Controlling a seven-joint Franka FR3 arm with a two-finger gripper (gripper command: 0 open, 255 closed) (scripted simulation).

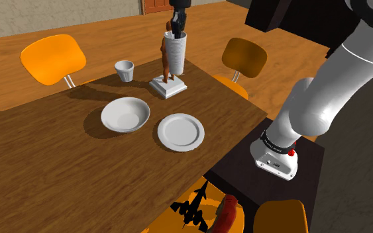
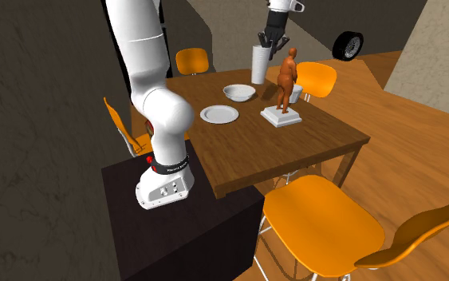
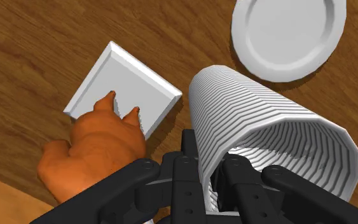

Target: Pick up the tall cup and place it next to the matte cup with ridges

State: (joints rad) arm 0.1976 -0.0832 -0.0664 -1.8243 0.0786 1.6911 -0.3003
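Observation:
My gripper [image 1: 178, 28] is shut on the rim of the tall white ridged cup [image 1: 176, 56] and holds it in the air above the wooden table [image 1: 59, 172]. The cup hangs close beside the orange figurine [image 1: 167, 56] on its white square base. From the wrist, the gripper [image 3: 210, 173] clasps the cup [image 3: 266, 127] wall, one finger inside and one outside. The small grey ridged cup [image 1: 124, 70] stands on the table to the shoulder view's left of the figurine. From the second exterior view, the gripper [image 2: 273, 40] holds the tall cup [image 2: 259, 64] above the far side of the table.
A white bowl [image 1: 125, 114] and a white plate [image 1: 180, 131] lie on the table nearer the stand [image 1: 271, 165]. Orange chairs [image 1: 52, 58] ring the table. The figurine [image 2: 286, 76] stands tall next to the held cup.

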